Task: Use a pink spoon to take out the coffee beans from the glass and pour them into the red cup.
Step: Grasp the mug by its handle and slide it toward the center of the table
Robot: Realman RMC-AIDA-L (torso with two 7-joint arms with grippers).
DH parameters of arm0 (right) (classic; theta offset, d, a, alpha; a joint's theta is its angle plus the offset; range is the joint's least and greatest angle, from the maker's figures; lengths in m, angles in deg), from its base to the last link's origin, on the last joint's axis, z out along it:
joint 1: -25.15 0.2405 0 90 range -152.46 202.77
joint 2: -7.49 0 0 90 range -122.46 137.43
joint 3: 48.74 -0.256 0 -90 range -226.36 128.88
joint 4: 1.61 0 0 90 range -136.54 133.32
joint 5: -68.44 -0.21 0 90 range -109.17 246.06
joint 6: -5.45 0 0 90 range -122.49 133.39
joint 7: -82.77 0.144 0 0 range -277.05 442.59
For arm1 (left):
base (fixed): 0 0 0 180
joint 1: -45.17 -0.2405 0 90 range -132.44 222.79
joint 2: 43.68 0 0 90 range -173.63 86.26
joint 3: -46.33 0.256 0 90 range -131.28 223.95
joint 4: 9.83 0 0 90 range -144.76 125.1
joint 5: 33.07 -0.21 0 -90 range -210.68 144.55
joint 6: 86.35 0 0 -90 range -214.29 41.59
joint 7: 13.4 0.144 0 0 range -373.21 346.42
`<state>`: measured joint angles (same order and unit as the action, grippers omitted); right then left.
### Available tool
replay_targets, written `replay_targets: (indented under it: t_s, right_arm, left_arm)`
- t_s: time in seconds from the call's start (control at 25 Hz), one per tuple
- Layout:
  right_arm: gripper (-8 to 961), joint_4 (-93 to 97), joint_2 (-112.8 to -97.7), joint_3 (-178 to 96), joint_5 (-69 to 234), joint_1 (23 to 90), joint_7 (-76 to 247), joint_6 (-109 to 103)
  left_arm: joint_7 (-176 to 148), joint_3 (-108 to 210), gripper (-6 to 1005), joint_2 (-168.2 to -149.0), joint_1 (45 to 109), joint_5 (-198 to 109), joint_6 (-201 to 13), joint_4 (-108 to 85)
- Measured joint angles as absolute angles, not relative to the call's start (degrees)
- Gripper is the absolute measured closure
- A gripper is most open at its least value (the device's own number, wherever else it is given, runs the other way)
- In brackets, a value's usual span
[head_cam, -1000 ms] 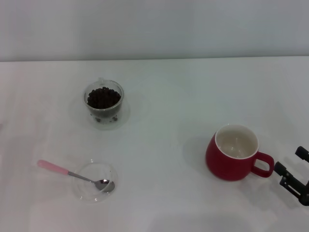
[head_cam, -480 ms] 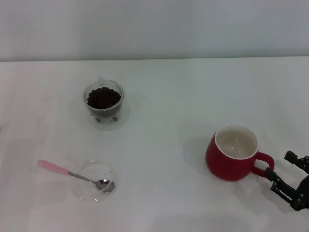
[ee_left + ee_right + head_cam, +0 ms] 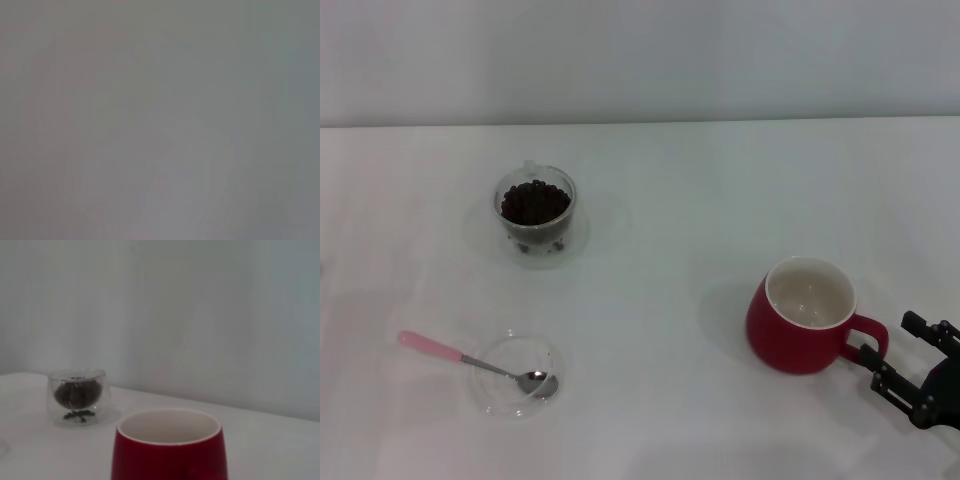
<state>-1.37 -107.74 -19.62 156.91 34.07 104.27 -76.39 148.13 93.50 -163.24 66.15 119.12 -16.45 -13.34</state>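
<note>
The pink spoon (image 3: 450, 354) lies at the front left, with its metal bowl resting in a flat clear dish (image 3: 500, 398) and its pink handle sticking out to the left. The glass (image 3: 536, 210) stands at the back left and holds a heap of coffee beans (image 3: 534, 201). The red cup (image 3: 804, 316) stands upright at the front right, and its cream inside shows no beans. My right gripper (image 3: 888, 340) is open, low over the table, just right of the cup's handle. The right wrist view shows the cup (image 3: 170, 452) close up and the glass (image 3: 78, 396) beyond it. My left gripper is out of view.
The white table (image 3: 680, 250) runs back to a pale wall. The left wrist view shows only a plain grey blur.
My right gripper has moved left along the table's front, closer to the red cup's handle. The spoon, glass and cup have not moved.
</note>
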Motion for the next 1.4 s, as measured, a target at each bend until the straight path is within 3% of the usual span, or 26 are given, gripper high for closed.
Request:
replay_targets:
  t_s: [0.48, 0.8, 1.4]
  right_arm:
    - [217, -4.62, -107.83, -25.65, 156.68, 34.89, 98.31, -73.5]
    - [359, -5.55, -107.83, -27.84, 156.68, 35.06, 96.47, -73.81]
    - [398, -9.04, -107.83, -28.83, 156.77, 37.8, 92.55, -72.44]
  left_arm:
    - [148.05, 93.62, 111, -163.21, 66.18, 119.04, -16.47, -13.35]
    - [148.06, 93.62, 112, -163.21, 66.18, 118.89, -16.48, -13.35]
    - [148.09, 93.39, 112, -163.14, 65.99, 119.07, -16.94, -13.35]
